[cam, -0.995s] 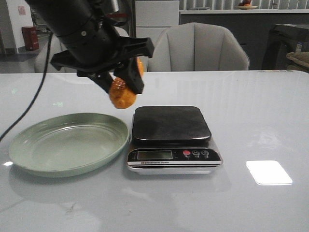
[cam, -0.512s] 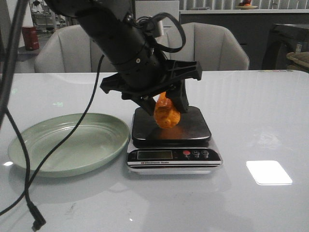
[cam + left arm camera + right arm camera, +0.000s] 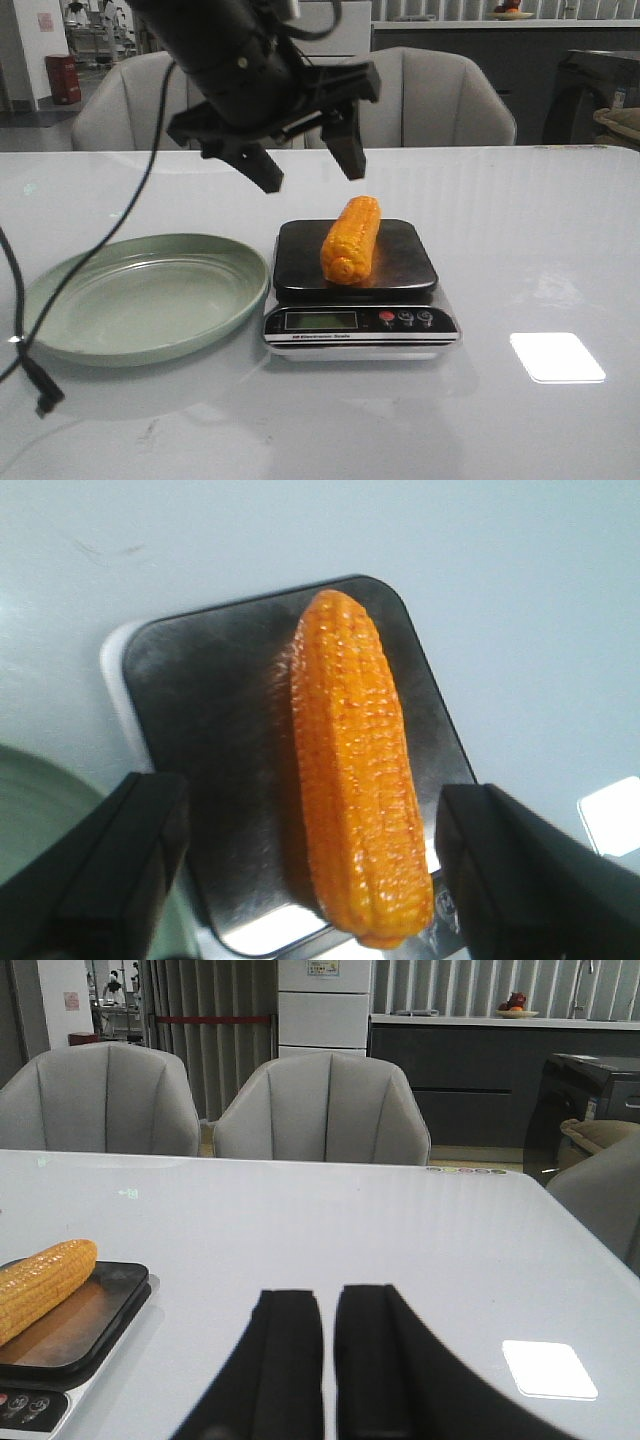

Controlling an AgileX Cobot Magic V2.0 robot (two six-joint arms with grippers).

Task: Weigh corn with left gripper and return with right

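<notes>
Corn cob (image 3: 351, 240) is lying lengthwise on kitchen scale's platform (image 3: 400, 262) for weighing; left gripper (image 3: 306, 166) is hovering above, jaws wide apart, empty; right gripper (image 3: 328, 1355) is waiting w/ fingers nearly together.

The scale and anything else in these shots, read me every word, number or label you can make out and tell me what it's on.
Nothing can be read for certain.
Scale: a line of print under its display, too small to read.
Display: looks blank, no digits legible.
Buttons: markings too small.
Sign on the far wall: blurred.
Label on the white cabinet: blurred.
Corn, green plate, left gripper: no text.
</notes>
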